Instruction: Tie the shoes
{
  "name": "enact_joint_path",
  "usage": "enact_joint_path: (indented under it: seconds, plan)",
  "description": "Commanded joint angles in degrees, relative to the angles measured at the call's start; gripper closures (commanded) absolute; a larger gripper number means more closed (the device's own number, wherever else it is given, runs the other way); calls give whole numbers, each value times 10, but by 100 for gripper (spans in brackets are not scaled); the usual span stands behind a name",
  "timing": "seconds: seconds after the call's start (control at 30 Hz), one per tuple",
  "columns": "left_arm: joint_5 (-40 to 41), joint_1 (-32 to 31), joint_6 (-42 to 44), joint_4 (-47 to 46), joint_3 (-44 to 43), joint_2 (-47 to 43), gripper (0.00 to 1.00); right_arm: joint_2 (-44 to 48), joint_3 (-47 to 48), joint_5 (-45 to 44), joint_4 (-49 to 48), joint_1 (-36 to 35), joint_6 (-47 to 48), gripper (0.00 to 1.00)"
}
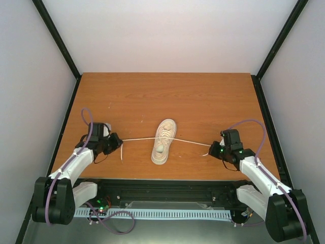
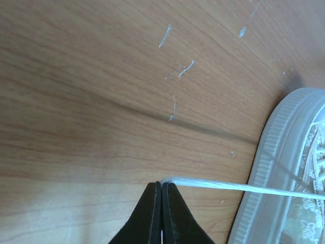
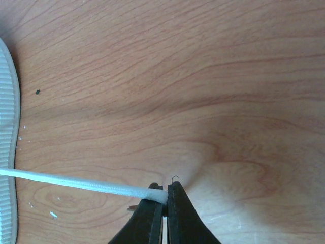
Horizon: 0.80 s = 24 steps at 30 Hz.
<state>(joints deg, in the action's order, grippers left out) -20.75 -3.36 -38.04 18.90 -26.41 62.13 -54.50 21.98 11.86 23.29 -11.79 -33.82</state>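
Clenched in the left jaws: one lace end [image 2: 238, 187], drawn taut off to their right. Clenched in the right jaws: the other lace end [image 3: 76, 183], drawn taut off to their left. Between both pairs, well apart from each, on the counter [image 1: 203, 96]: the shoe [image 1: 163, 141].
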Motion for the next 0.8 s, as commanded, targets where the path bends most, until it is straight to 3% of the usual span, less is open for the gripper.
enact_joint_path:
  seconds: [0.0, 0.17, 0.33, 0.47, 0.57, 0.77]
  plan:
    - [29, 10, 1, 21, 8, -27, 99, 3, -10, -4, -17, 10, -19, 97]
    - [20, 10, 40, 41, -14, -75, 96, 28, -2, 0, -2, 10, -2, 97]
    - [32, 9, 67, 59, -65, -126, 38, 60, 24, 17, 17, 11, 31, 97]
    - [-25, -27, 70, -21, -68, -107, 34, 61, 34, 40, 3, 11, 47, 97]
    - [-39, -114, 104, -71, -75, -53, 35, 54, 39, 56, -9, 10, 52, 97]
    - [-29, -208, 168, -132, -80, 65, 42, 53, 41, 75, -33, 11, 51, 97]
